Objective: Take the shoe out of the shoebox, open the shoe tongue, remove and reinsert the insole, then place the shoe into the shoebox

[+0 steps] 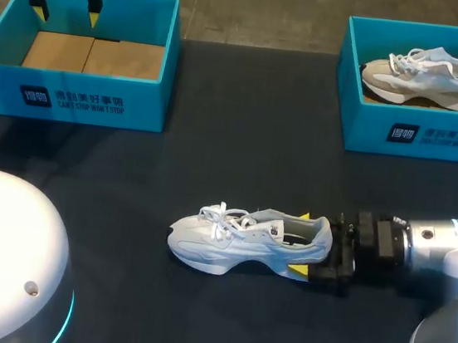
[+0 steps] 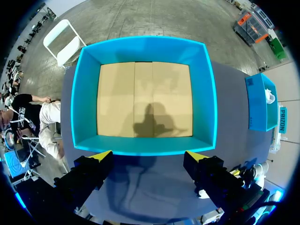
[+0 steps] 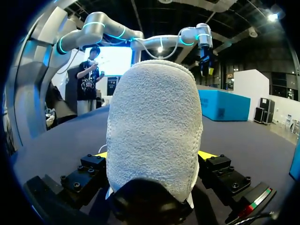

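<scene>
Right jaws are clamped on the heel of the white sneaker [image 1: 246, 239], one yellow fingertip [image 1: 299, 270] on each side of it; in the right wrist view the padded heel [image 3: 154, 126] fills the space between the two fingers. That sneaker sits at the middle of the dark bench [image 1: 241, 140], sole down, with its toe pointing to the robot's left and its heel toward the right arm [image 1: 429, 246]; whether the sole touches the bench I cannot tell. Left jaws stand wide open, gripping nothing, above the left shoebox [image 1: 71, 94] at the bench's far left corner. In the left wrist view their yellow tips [image 2: 101, 156] hang just over one blue wall [image 2: 145, 145] of that box, and its brown cardboard floor [image 2: 145, 98] shows ahead of them. Well apart, at the far right corner, the right shoebox [image 1: 418, 132] holds a second sneaker [image 1: 425, 72], grey and white, lying with its toe to the robot's left.
</scene>
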